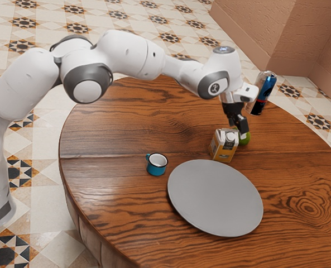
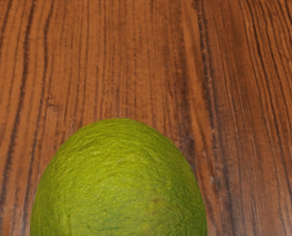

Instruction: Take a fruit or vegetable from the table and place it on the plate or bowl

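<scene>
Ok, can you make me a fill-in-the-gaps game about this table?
1. The little mug is ____ in colour.
2. The fruit just under the hand is ____ in colour.
3. The big round plate is ____ in colour.
4. The table is made of ____.

Missing words: blue, green, grey, wood.
</scene>
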Controlling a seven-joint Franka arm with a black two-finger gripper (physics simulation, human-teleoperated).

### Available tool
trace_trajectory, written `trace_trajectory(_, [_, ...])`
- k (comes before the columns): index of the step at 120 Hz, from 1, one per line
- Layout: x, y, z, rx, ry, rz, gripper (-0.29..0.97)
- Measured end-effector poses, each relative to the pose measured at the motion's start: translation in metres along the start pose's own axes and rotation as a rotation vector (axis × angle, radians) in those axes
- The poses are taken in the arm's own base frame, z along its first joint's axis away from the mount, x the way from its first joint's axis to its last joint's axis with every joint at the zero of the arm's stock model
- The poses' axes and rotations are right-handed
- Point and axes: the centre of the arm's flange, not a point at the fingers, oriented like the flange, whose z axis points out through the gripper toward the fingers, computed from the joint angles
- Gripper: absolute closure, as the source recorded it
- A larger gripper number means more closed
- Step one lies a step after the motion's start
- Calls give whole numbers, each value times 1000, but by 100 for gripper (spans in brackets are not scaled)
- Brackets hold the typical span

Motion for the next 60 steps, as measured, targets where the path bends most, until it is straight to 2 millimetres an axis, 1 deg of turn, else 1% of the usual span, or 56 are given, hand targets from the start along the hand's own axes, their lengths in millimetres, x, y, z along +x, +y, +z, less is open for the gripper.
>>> trace_trajectory(36, [0, -8, -1, 3, 3, -23, 1])
trace_trajectory(60, [3, -1, 2, -5, 18, -19, 1])
